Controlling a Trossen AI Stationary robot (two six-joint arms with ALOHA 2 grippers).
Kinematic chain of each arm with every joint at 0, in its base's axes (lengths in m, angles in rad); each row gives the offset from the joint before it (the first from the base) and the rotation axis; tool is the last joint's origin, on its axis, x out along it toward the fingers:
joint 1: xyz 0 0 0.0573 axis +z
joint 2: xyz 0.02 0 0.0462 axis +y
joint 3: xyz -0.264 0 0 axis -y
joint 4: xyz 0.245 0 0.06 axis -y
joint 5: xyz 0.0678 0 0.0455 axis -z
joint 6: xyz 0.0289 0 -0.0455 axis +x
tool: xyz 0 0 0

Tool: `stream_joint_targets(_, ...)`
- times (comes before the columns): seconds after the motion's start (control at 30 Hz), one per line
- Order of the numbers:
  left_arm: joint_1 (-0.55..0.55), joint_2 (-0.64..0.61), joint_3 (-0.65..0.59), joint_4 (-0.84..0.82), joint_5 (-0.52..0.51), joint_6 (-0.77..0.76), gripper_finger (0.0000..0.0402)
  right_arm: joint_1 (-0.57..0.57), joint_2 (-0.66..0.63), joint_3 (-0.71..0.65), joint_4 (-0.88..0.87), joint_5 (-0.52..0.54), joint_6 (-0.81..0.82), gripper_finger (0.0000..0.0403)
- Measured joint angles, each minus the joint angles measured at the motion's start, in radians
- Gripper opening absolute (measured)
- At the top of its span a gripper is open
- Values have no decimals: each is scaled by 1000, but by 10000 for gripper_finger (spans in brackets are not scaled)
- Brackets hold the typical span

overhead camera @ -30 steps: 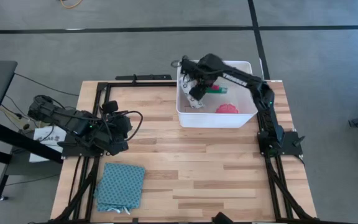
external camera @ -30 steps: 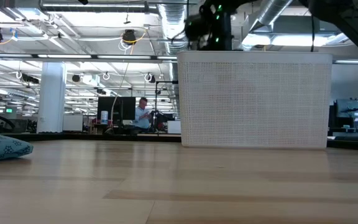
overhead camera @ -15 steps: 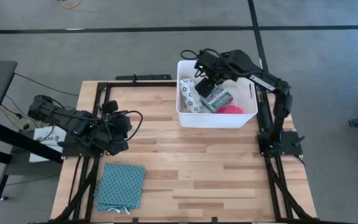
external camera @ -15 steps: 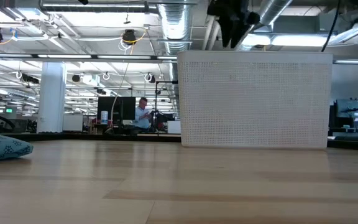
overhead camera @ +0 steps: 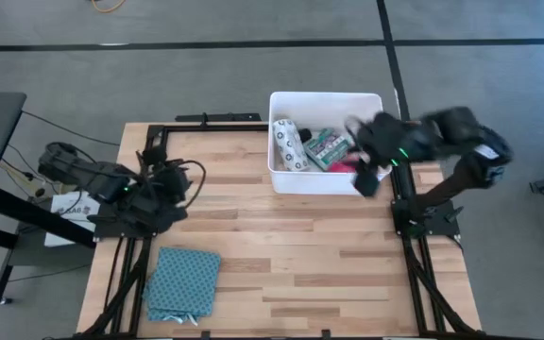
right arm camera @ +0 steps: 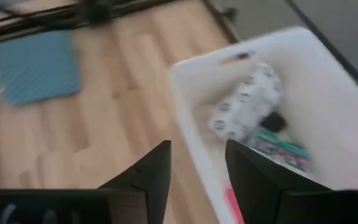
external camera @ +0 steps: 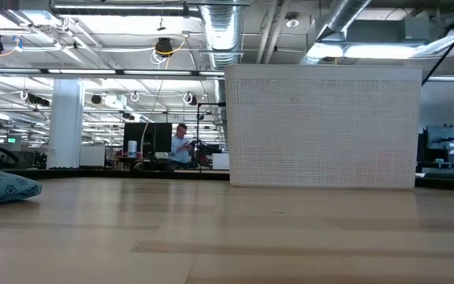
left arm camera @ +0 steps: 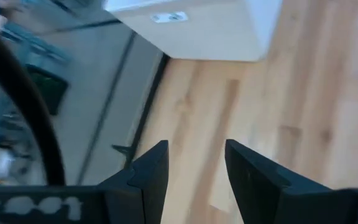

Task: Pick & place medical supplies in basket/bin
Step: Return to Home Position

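The white tub (overhead camera: 327,102) stands at the table's far right; in the low view its perforated wall (external camera: 321,126) fills the middle. Inside lie the silvery dotted packet (overhead camera: 289,146), the green-and-red box (overhead camera: 329,148) and a pink item (overhead camera: 346,166). The right wrist view also shows the packet (right arm camera: 247,102) and the box (right arm camera: 279,148). My right gripper (overhead camera: 365,178) hovers open and blurred over the tub's near right corner, its fingers (right arm camera: 154,171) empty. My left gripper (overhead camera: 178,179) waits open at the table's left side, pointing toward the tub (left arm camera: 216,28).
A blue patterned cloth (overhead camera: 183,281) lies at the near left corner, also in the low view (external camera: 2,189) and the right wrist view (right arm camera: 36,65). Bare wood spans the table's middle (overhead camera: 291,246). Black frame rails (overhead camera: 149,142) edge the table. A person sits far behind in the room.
My right gripper has risen out of the tub and swung toward the table's right edge, now over the tub's near right corner. The green-and-red box now lies in the tub beside the dotted packet. My left arm has shifted slightly.
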Motion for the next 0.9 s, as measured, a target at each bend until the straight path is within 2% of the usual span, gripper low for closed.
stream_joint_targets(0.13,-63,-63,-1,-1,15,-58,148,235,-102,-145,51,178,71,144)
stream_joint_targets(0.27,-154,-149,-7,6,-32,-66,148,454,-218,-361,113,400,176,145)
stream_joint_targets(0.33,-194,-203,-49,45,-72,-66,148,544,-273,-487,167,475,244,147)
stream_joint_targets(0.43,-236,-297,-181,194,-95,-71,148,646,-350,-686,255,566,311,148)
stream_joint_targets(0.53,-265,-388,-380,402,-89,26,148,718,-409,-898,377,638,357,147)
stream_joint_targets(0.7,-298,-506,-648,730,7,276,148,807,-474,-1183,632,741,355,144)
stream_joint_targets(0.77,-298,-550,-705,843,51,355,148,837,-495,-1272,735,796,355,143)
stream_joint_targets(0.9,-297,-657,-796,1061,204,445,148,891,-509,-1428,1011,797,341,145)
